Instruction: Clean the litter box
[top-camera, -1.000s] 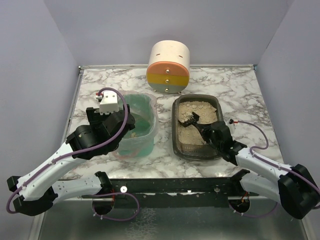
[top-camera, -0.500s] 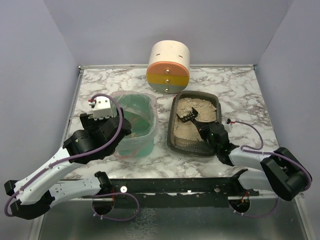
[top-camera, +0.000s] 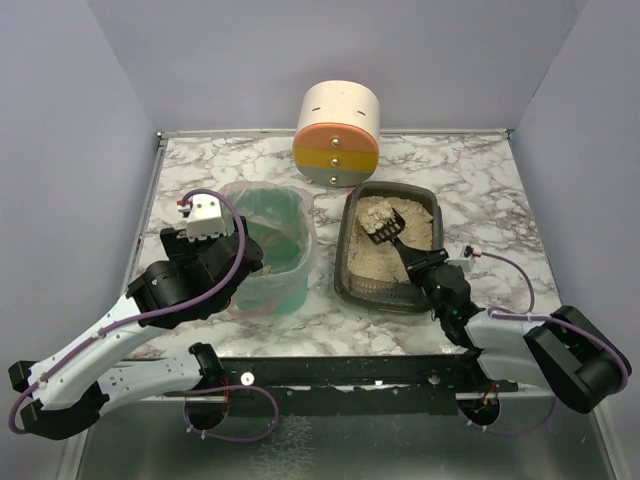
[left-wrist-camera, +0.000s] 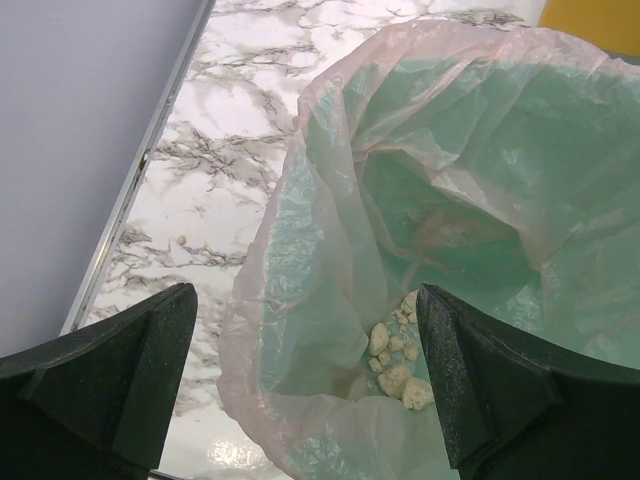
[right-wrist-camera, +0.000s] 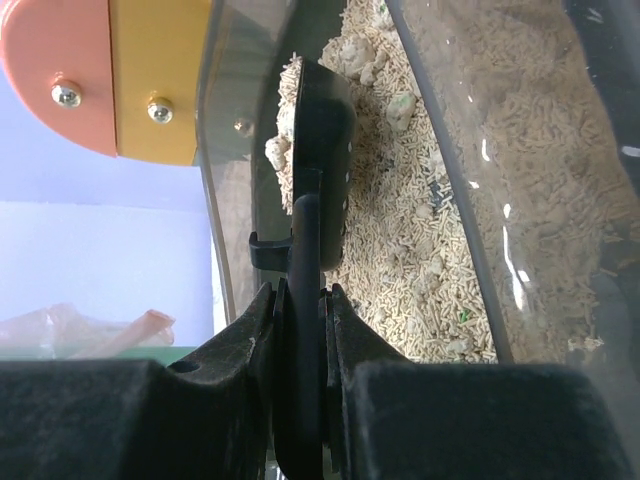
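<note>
On the marble counter (top-camera: 480, 190) the litter box (top-camera: 343, 270) sat right of centre, beside the bag-lined green bin (top-camera: 275, 240). The right pincer (right-wrist-camera: 300, 300) was clenched on a black scoop (top-camera: 383, 228) whose head lay in the litter. The left pincer (left-wrist-camera: 305, 300) hung released above the bin.

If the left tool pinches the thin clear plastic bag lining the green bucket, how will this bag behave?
Probably floppy: the thin clear plastic bag is wrinkled and drapes loosely over the green bucket. Likely light, since only a few pale clumps lie inside. Its glossy film may slip from a weak pinch.
</note>
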